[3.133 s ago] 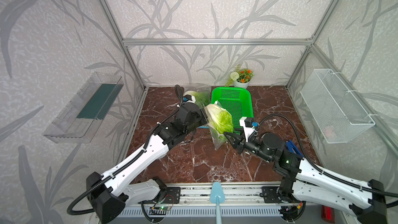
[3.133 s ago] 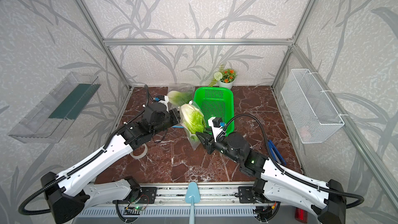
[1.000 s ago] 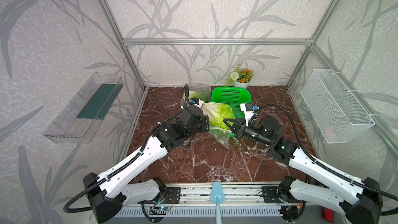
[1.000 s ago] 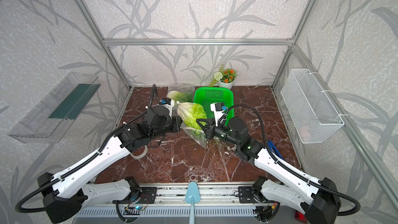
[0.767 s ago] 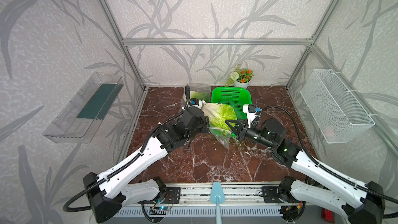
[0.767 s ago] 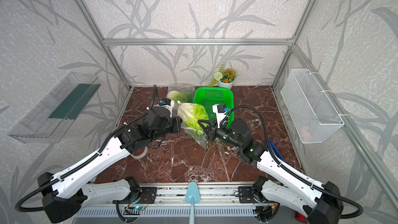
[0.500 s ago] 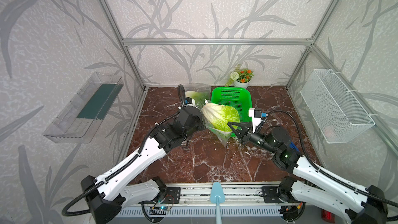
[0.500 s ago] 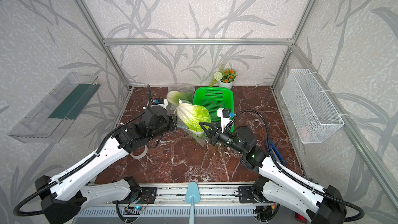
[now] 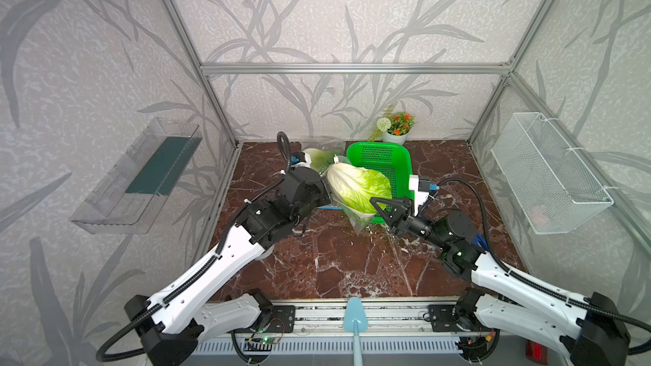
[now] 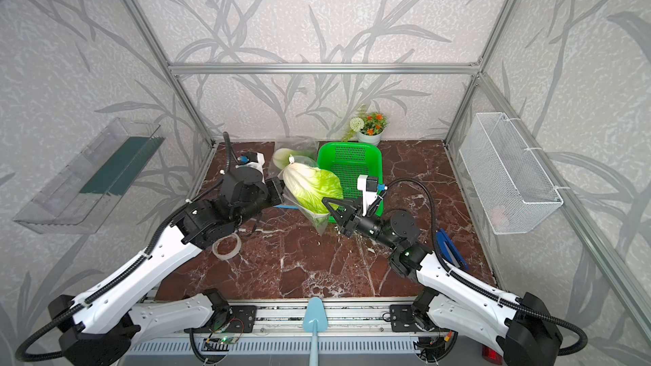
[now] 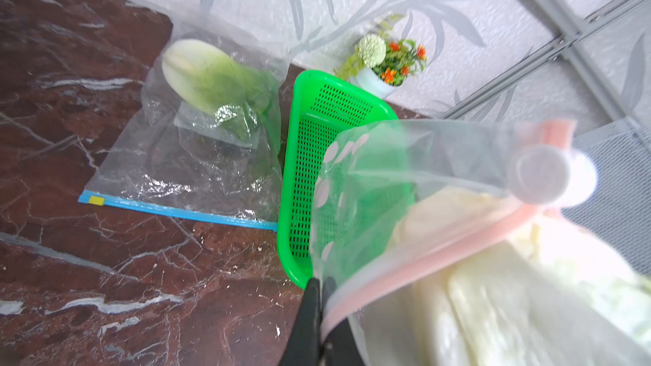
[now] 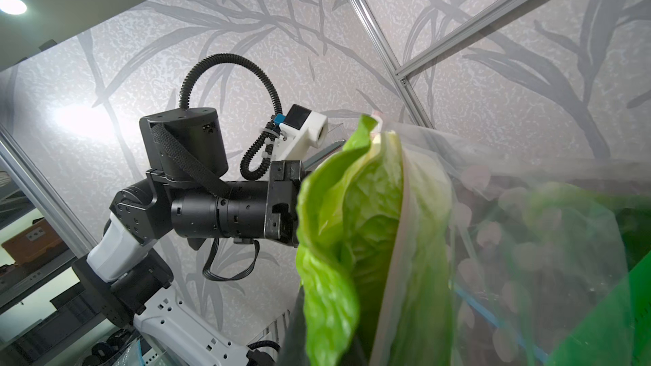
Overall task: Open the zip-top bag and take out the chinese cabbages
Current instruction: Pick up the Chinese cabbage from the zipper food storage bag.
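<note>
The zip-top bag (image 9: pixel 360 224) with a pink zip strip and white slider hangs in the air between both arms, beside the green basket (image 9: pixel 378 151). A chinese cabbage (image 9: pixel 355 184) lies nearly level in its mouth, white base toward the slider and green leaves toward the right arm. My left gripper (image 9: pixel 326 193) is shut on the bag's pink strip (image 11: pixel 405 272). At the leafy end, my right gripper (image 9: pixel 372 201) is shut on a cabbage leaf (image 12: pixel 327 276) that covers its jaws. The second chinese cabbage (image 11: pixel 211 75) lies in a blue-zipped clear bag (image 11: pixel 183 170) on the table.
A flower pot (image 9: pixel 394 128) stands behind the basket. A tape ring (image 10: pixel 227 246) lies under the left arm and a blue object (image 10: pixel 451 248) lies by the right arm. A wire basket (image 9: pixel 549 177) and a clear shelf (image 9: pixel 141 177) hang on the side walls.
The bag hung down from the left gripper; the right gripper has raised its leafy end, so the cabbage now lies nearly level. The right gripper has moved higher.
</note>
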Robot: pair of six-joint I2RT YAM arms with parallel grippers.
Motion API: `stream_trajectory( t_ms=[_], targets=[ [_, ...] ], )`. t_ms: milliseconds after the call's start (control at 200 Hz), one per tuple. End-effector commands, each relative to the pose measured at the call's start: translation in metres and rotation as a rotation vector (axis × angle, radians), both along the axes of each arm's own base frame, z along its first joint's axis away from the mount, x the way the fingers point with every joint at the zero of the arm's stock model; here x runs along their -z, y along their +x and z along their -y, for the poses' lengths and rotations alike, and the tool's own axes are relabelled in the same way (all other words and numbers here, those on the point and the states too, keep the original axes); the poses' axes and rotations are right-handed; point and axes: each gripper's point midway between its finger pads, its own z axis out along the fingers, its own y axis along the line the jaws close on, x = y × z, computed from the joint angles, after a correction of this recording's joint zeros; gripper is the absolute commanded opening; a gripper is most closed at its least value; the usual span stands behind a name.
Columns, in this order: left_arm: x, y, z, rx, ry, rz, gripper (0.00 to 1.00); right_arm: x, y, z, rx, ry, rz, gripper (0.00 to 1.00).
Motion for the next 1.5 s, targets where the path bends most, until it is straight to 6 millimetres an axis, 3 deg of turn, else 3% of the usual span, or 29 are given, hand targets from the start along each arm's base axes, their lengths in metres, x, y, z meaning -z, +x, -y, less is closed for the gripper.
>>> stream_trajectory(
  t_ms=[0,200,330,410,600,710,925,1140,1200,1260,1360,1495],
  targets=[
    [-0.031,0.005,-0.032,-0.108,0.011,0.103,0.0,-0.059,-0.031,0.009,-0.109,0.147,0.146,0.0],
    [-0.019,0.012,-0.026,-0.084,-0.032,0.072,0.0,-0.085,-0.061,0.012,-0.184,0.141,0.311,0.0],
    [-0.021,0.016,-0.019,-0.05,-0.085,0.074,0.0,-0.092,-0.069,0.014,-0.2,0.145,0.352,0.0],
    [-0.03,0.016,-0.01,0.007,-0.148,0.103,0.0,-0.093,-0.069,0.015,-0.181,0.139,0.388,0.0],
    [-0.055,0.005,0.014,0.169,-0.325,0.173,0.0,-0.081,-0.049,0.026,-0.054,0.134,0.361,0.0],
    [-0.067,-0.005,0.026,0.252,-0.438,0.22,0.0,-0.064,-0.025,0.031,0.053,0.095,0.297,0.0],
    [-0.089,-0.023,0.034,0.352,-0.568,0.286,0.0,-0.038,0.007,0.022,0.134,0.034,0.226,0.0],
    [-0.104,-0.029,0.05,0.458,-0.68,0.32,0.0,-0.022,0.045,-0.012,0.135,-0.072,0.145,0.0],
    [-0.112,-0.033,0.053,0.487,-0.671,0.335,0.0,-0.01,0.055,-0.022,0.128,-0.105,0.1,0.0],
    [-0.12,-0.038,0.054,0.514,-0.661,0.352,0.0,0.017,0.068,-0.031,0.133,-0.195,0.011,0.0],
    [-0.123,-0.039,0.054,0.516,-0.637,0.359,0.0,0.034,0.069,-0.043,0.107,-0.243,-0.021,0.0],
    [-0.103,-0.029,0.058,0.487,-0.606,0.309,0.0,0.052,0.066,-0.05,0.096,-0.308,-0.042,0.0]
  ],
)
